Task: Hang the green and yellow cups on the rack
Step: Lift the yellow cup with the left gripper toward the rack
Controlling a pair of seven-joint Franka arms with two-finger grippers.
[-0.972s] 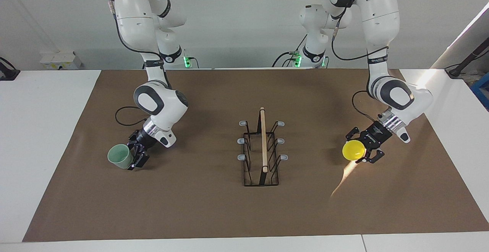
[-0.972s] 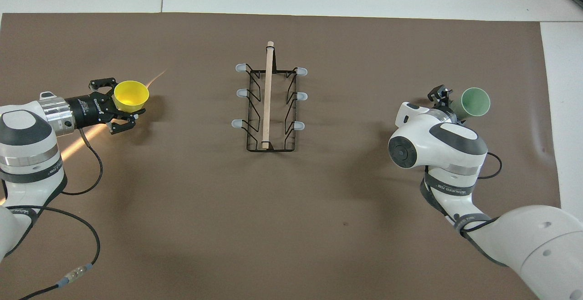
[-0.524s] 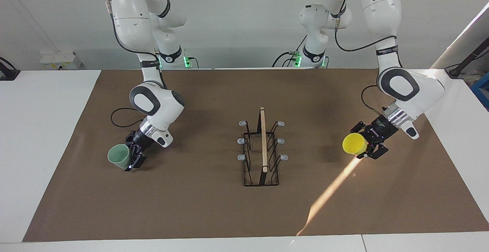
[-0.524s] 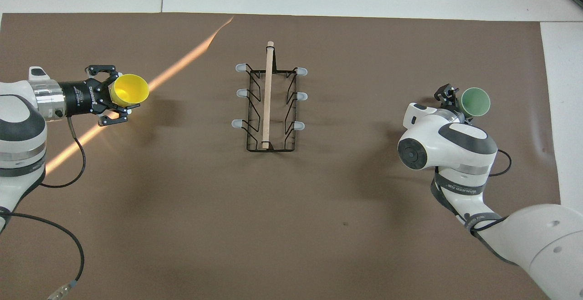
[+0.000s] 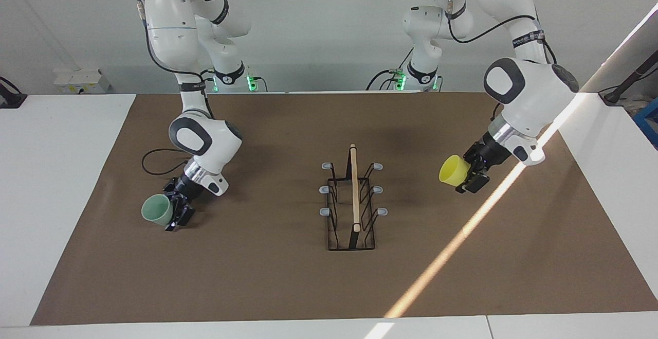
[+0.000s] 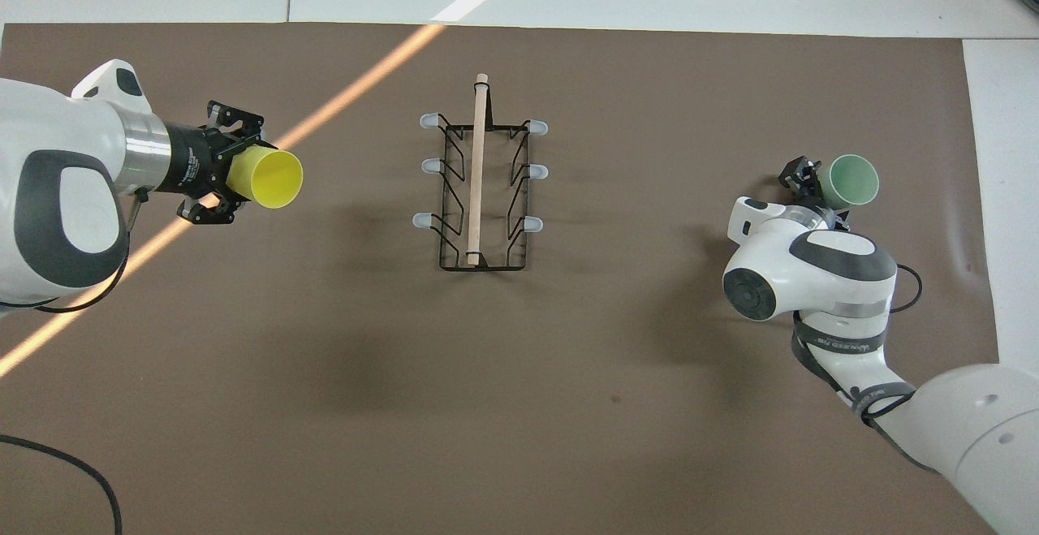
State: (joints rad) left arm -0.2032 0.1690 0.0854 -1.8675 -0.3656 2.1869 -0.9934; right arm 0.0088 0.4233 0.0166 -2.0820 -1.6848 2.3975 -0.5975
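The rack (image 5: 354, 190) (image 6: 477, 170), black wire under a wooden bar with grey-tipped prongs on both sides, stands mid-mat. My left gripper (image 5: 469, 177) (image 6: 234, 176) is shut on the base of the yellow cup (image 5: 451, 170) (image 6: 274, 179). It holds the cup up in the air on its side, mouth turned toward the rack, over the mat toward the left arm's end. My right gripper (image 5: 176, 213) (image 6: 812, 182) is open at the green cup (image 5: 157, 210) (image 6: 850, 180), tilted low over the mat toward the right arm's end. No cup sits on any prong.
A brown mat (image 5: 288, 277) covers the white table (image 5: 61, 174). A bright streak of sunlight (image 5: 452, 246) crosses the mat under the left arm. The right arm's black cable (image 5: 154, 156) loops over the mat beside its wrist.
The left arm has lifted the yellow cup, swung it toward the rack and turned its mouth that way. The right gripper has edged away from the rack.
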